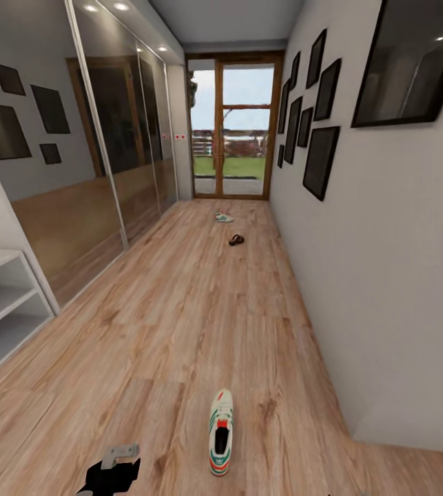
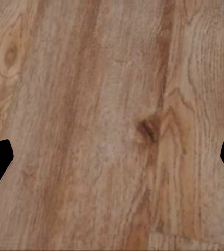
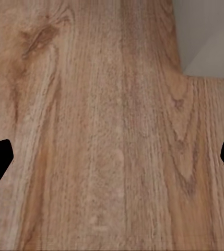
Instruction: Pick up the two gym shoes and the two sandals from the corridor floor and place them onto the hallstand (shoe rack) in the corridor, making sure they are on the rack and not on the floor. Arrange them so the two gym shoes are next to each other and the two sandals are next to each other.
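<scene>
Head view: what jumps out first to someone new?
A white sneaker with green stripes lies alone on the wood floor close in front of the robot. Far down the corridor, near the glass door, sit a second sneaker and a dark sandal. The grey shoe rack stands at the left edge, its visible shelves bare.

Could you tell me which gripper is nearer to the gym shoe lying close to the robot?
Probably the left. The left gripper shows just left of the near gym shoe; the right gripper looks down at bare floor, its spot in the head view unclear.
</scene>
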Robot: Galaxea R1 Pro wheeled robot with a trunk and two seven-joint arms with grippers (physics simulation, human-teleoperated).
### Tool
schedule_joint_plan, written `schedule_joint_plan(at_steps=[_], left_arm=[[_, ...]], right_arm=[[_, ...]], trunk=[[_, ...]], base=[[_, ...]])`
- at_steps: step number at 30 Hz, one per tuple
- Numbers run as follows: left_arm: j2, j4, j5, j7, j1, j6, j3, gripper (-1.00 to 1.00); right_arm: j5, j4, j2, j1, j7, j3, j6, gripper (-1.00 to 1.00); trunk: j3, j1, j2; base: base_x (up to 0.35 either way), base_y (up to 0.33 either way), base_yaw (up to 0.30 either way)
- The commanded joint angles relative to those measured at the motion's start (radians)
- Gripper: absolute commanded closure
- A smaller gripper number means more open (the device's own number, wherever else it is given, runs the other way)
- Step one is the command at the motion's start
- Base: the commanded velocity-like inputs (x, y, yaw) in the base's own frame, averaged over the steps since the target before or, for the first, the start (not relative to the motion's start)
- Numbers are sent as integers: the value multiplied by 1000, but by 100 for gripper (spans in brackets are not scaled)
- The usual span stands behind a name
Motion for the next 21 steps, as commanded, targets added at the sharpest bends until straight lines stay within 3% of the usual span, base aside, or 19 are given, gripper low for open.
schedule_joint_plan(at_steps=[1, 9, 21], left_arm=[[0, 1, 3, 0, -1, -3, 1, -100], [0, 1, 3, 0, -1, -3, 2, -100], [0, 1, 4, 0, -1, -4, 4, -100]], right_arm=[[1, 1, 0, -1, 1, -1, -3, -100], [1, 1, 0, -1, 0, -1, -3, -100], [1, 1, 0, -1, 0, -1, -3, -100]], trunk=[[-1, 0, 0], [-1, 0, 0], [-1, 0, 0]], base=[[339, 0, 0], [249, -29, 0], [13, -2, 0]])
